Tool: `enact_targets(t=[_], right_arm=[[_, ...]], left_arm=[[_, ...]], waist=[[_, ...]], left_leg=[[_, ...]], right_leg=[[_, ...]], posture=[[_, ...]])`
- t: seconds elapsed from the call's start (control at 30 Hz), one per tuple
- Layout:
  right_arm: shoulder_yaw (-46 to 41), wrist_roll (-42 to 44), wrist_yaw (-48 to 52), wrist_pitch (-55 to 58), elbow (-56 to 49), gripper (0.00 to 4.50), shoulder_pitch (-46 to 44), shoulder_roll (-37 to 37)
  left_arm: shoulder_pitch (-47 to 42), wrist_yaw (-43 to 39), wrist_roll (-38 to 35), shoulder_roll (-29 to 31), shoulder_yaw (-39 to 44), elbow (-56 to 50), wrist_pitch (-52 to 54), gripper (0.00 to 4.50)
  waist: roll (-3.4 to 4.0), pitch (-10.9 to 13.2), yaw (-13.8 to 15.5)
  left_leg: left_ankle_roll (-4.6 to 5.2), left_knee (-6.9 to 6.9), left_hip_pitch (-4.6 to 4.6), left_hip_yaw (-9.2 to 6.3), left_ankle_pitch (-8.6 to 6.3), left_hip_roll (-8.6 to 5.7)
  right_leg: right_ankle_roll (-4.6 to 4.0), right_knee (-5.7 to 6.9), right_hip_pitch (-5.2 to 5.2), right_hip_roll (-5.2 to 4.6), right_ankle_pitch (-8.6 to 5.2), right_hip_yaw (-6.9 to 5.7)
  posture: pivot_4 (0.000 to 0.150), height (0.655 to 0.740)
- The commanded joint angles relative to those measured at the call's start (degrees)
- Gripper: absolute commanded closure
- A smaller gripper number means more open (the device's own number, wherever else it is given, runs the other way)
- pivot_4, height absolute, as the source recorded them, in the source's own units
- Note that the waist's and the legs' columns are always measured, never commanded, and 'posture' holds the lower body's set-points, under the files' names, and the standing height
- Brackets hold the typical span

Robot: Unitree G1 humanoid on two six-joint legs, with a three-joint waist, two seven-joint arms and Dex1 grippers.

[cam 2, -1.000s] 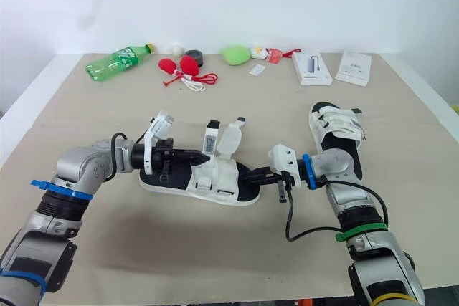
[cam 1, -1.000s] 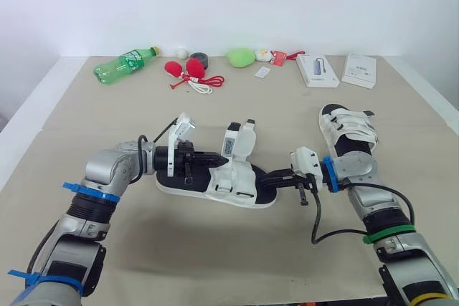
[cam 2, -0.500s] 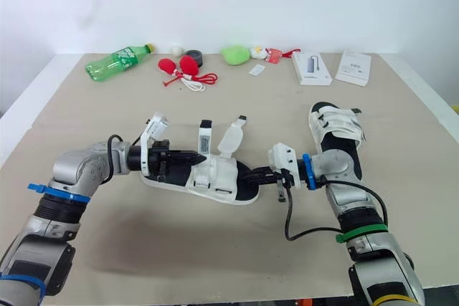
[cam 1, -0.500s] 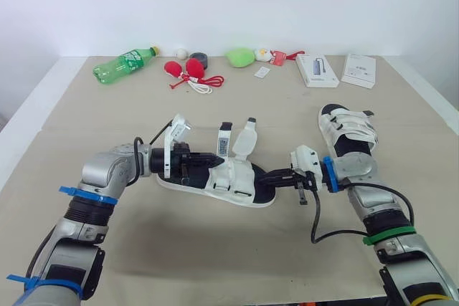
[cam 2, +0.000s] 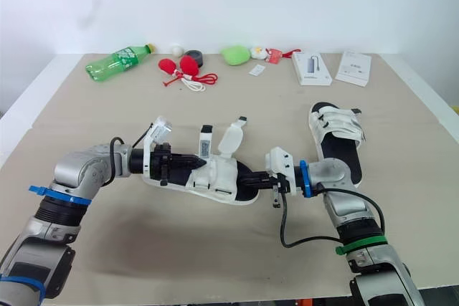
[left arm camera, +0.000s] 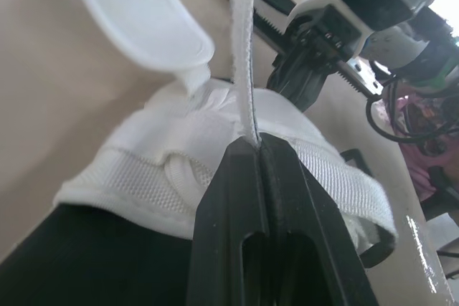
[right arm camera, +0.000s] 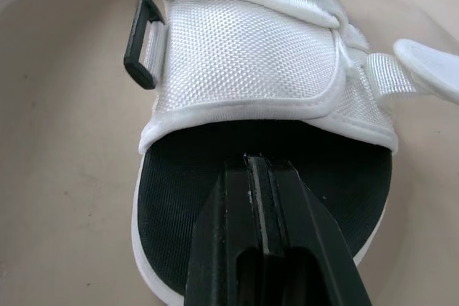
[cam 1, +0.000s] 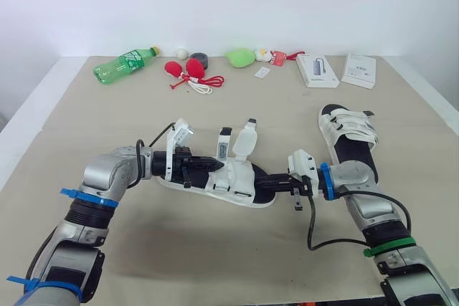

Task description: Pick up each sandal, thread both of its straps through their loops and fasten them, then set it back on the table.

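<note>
Closest in, the open sandal (cam 1: 237, 185) lay on the tan surface (cam 1: 215, 259) between the two arms. The left pincer (cam 1: 212, 165) reached in from one end. Its wrist cam had the black fingers (left arm camera: 229, 198) pressed together on a thin white strap (left arm camera: 244, 55), seen edge-on and standing straight up. The head cam showed that same strap face-on, with a dark printed patch. Next to it stood a rounded, smooth white flap (cam 1: 246, 140).

The right pincer (cam 1: 271, 179) came from the opposite end. Its wrist cam showed the fingers closed tight together, with the tips over the black textured footbed, pinching nothing I could make out. That cam also caught the coarse white mesh band and a black rectangular loop (right arm camera: 143, 41) on its side, which looked small from the head.

Further right, the second sandal (cam 1: 349, 132) lay flat with white straps across it.

Along the back edge were a green plastic bottle (cam 1: 123, 64) on its side, red bulbs with a cord (cam 1: 188, 71), a grey tape roll (cam 1: 199, 58), a green blob (cam 1: 241, 56) and two white boxes (cam 1: 317, 70).
</note>
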Motion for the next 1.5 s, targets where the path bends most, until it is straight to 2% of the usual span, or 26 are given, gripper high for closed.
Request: enact_targets(t=[0.03,0.07,0.1,0.17,0.2,0.23,0.33,0.43,0.53,0.63,0.7,0.77,0.8,1.07,1.23,1.5], right_arm=[[-0.5,-0.5,0.08,-0.79,-1.22,4.5,0.39,-0.64],[-0.48,-0.56,0.08,-0.91,-1.05,4.5,0.25,-0.62],[-0.47,-0.64,0.08,-1.06,-0.9,4.5,0.12,-0.63],[-0.5,-0.76,0.22,-1.32,-0.62,4.5,-0.1,-0.75],[-0.52,-0.83,0.34,-1.48,-0.48,4.5,-0.18,-0.84],[-0.54,-0.9,0.46,-1.65,-0.27,4.5,-0.28,-0.9],[-0.56,-1.19,0.76,-2.35,0.39,4.5,-0.53,-0.98],[-0.43,-1.48,0.84,-2.97,0.97,4.5,-0.86,-0.85],[-0.28,-1.65,0.66,-3.33,1.26,4.5,-1.12,-0.63],[-0.19,-1.82,0.38,-3.48,1.23,4.5,-1.24,-0.45],[-0.24,-1.8,0.34,-3.45,1.01,4.5,-1.24,-0.58],[-0.4,-1.63,0.3,-3.3,0.62,4.5,-1.13,-0.83],[-0.5,-1.54,0.32,-3.23,0.41,4.5,-1.05,-0.97],[-1.09,-0.39,0.0,-2.29,-2.0,4.5,-0.72,-1.47],[-0.94,-0.45,-0.22,-1.92,-2.51,4.5,-0.92,-1.29],[-0.95,-0.72,-0.51,-2.41,-2.11,4.5,-0.7,-1.32]], left_arm=[[-0.49,-0.43,0.65,1.15,0.2,-0.97,-0.03,3.47],[-0.84,-0.91,0.86,1.34,0.17,-0.91,-0.56,2.97],[-1.36,-1.74,0.85,1.81,0.16,-0.94,-0.82,2.77],[-2.81,-4.21,1.19,3.36,-0.03,-0.61,-1.97,2.08],[-3.6,-5.46,1.55,4.16,-0.13,-0.1,-2.87,2.01],[-4.84,-7.49,1.91,5.23,-0.26,0.94,-3.86,1.72],[-10.16,-11.32,2.43,6.43,0.58,5.7,-5.94,1.72],[-14.59,-13.33,3.91,4.81,0.86,9.14,-11.65,1.72],[-15.56,-13.5,3.68,1.71,0.64,11.28,-12.63,1.72],[-15.62,-13.19,6.2,-1.17,-0.5,15.58,-15.77,2.48],[-16.32,-13.05,7.87,-2.67,-1.02,19.62,-17.16,3.5],[-17.18,-13.52,9.92,-3.47,-1.79,23.91,-18.77,4.28],[-17.71,-14.19,10.64,-3.64,-2.12,25.84,-18.81,4.46],[-22.13,-18.39,18.52,-5.89,-4.37,41.95,-27.1,4.46],[-23.54,-21.07,20.05,-7.87,-4.52,44.13,-27.44,4.46],[-20.76,-23.0,24.16,-6.42,-6.35,41.85,-26.34,4.46]], waist=[[0.0,0.0,0.01],[0.0,0.0,0.01],[0.0,0.0,0.01],[0.0,0.0,0.01],[0.0,0.0,0.01],[0.0,0.0,0.01],[0.0,0.0,0.02],[0.0,0.0,0.04],[0.0,0.0,0.05],[0.0,0.0,-0.02],[-0.01,0.01,-0.08],[-0.01,0.01,-0.05],[-0.01,0.01,-0.04],[-0.01,0.01,0.03],[-0.01,0.01,0.03],[-0.01,0.01,-0.02]], left_leg=[[0.0,-0.01,0.0,0.0,0.0,0.0],[0.0,-0.01,0.0,-0.01,0.0,0.0],[0.0,-0.02,0.0,-0.01,0.0,0.0],[0.0,-0.02,0.0,-0.02,0.0,0.0],[0.0,-0.02,0.0,-0.02,0.0,0.0],[0.0,-0.02,-0.01,-0.02,0.0,-0.01],[0.0,-0.02,-0.02,-0.02,0.0,-0.01],[0.0,-0.01,-0.02,-0.03,0.0,-0.03],[0.0,-0.01,-0.05,0.0,0.0,-0.06],[0.0,0.0,-0.07,-0.01,-0.01,-0.06],[0.0,0.01,-0.08,-0.01,0.0,-0.01],[0.0,0.0,-0.07,-0.04,0.0,0.01],[0.0,0.0,-0.07,-0.05,0.0,0.0],[0.0,0.02,-0.14,-0.04,-0.01,-0.03],[0.01,0.06,-0.31,-0.1,-0.01,-0.03],[0.03,0.07,-0.32,-0.13,-0.02,-0.02]], right_leg=[[0.0,0.0,0.0,0.0,0.0,0.0],[0.0,0.0,0.0,0.0,-0.01,0.0],[-0.01,0.0,0.0,0.0,-0.02,-0.01],[-0.01,0.0,0.0,0.0,-0.02,-0.01],[-0.01,0.0,0.0,-0.01,-0.02,-0.01],[-0.02,0.0,0.0,0.0,-0.02,-0.01],[-0.04,0.0,-0.02,0.01,-0.03,-0.04],[-0.03,-0.01,0.01,-0.01,-0.05,-0.06],[0.0,-0.03,0.0,-0.05,-0.04,-0.03],[0.01,-0.02,-0.02,-0.03,-0.04,-0.04],[0.0,-0.02,-0.06,0.06,-0.02,-0.02],[-0.01,-0.01,-0.05,0.11,-0.02,-0.03],[-0.02,-0.01,-0.06,0.14,-0.02,-0.04],[0.01,-0.03,-0.07,0.08,-0.03,-0.04],[0.01,-0.02,-0.2,0.09,-0.02,-0.1],[0.0,-0.02,-0.21,0.12,-0.03,-0.11]], posture=[[0.15,0.74],[0.15,0.74],[0.15,0.74],[0.15,0.74],[0.15,0.74],[0.15,0.74],[0.15,0.74],[0.15,0.74],[0.15,0.74],[0.15,0.74],[0.15,0.74],[0.15,0.74],[0.15,0.74],[0.15,0.74],[0.15,0.74],[0.15,0.74]])
